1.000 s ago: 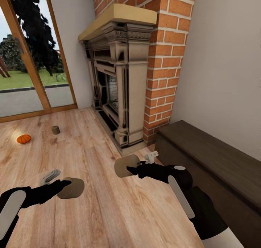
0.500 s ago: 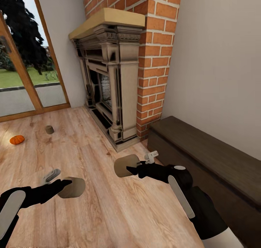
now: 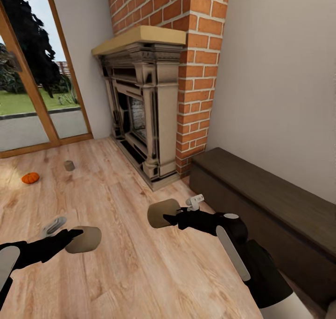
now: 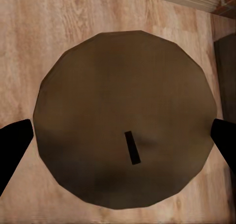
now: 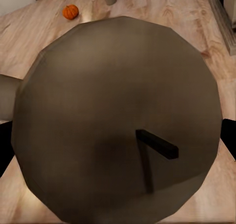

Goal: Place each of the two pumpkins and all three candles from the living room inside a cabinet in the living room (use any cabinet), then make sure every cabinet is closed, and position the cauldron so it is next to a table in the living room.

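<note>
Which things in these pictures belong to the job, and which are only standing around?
For the job:
- candle in left gripper
- candle in right gripper
- third candle on the floor
- pumpkin
- cabinet, shut

Not for the job:
- fireplace
- brick chimney
- glass door

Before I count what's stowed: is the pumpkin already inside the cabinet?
No, the pumpkin lies on the wooden floor near the glass door, far from the cabinet.

Bare floor [image 3: 140, 272] ahead; cabinet [image 3: 261, 202] blocks right
</note>
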